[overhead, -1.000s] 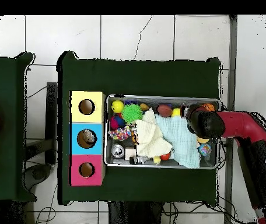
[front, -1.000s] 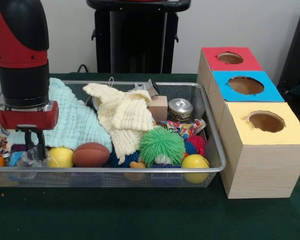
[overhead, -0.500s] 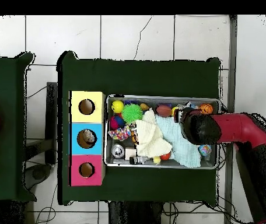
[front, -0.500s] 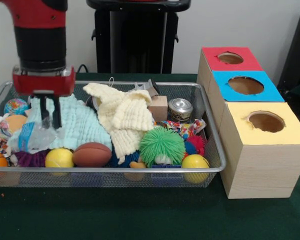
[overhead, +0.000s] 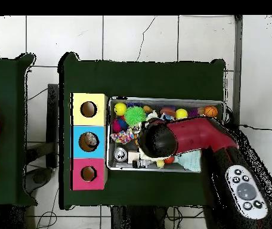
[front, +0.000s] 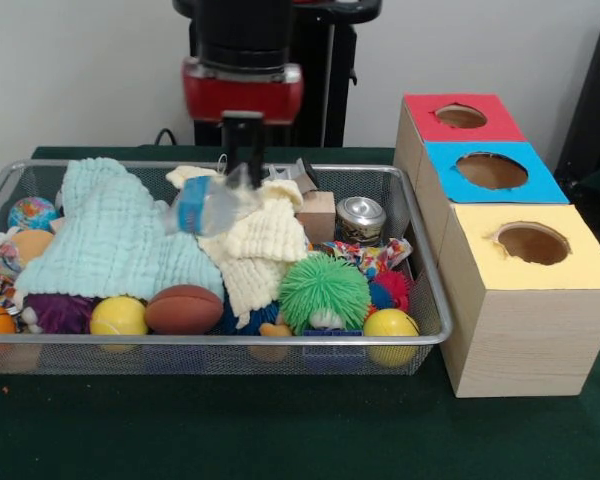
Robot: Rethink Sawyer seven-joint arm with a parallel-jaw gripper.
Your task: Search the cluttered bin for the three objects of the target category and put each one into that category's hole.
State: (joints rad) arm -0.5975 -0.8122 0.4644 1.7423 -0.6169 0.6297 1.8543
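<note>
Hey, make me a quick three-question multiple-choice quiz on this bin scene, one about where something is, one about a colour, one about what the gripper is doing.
1. Where does the silver metal can sit in the wire mesh bin?
A. Beside the wooden block, at the end near the boxes
B. Under the mint cloth
C. Outside the bin

2. What colour tops the box nearest the camera in the front view?
A. Red
B. Blue
C. Yellow

3. What is the gripper doing?
A. Hanging empty
B. Holding a crumpled clear plastic bottle above the bin
C. Pressing on the brown football

Answers:
1 A: the silver metal can stands right of the wooden block.
2 C: the yellow-topped box is foremost.
3 B: the gripper has its jaws shut on the crumpled clear plastic bottle over the wire mesh bin.
</note>
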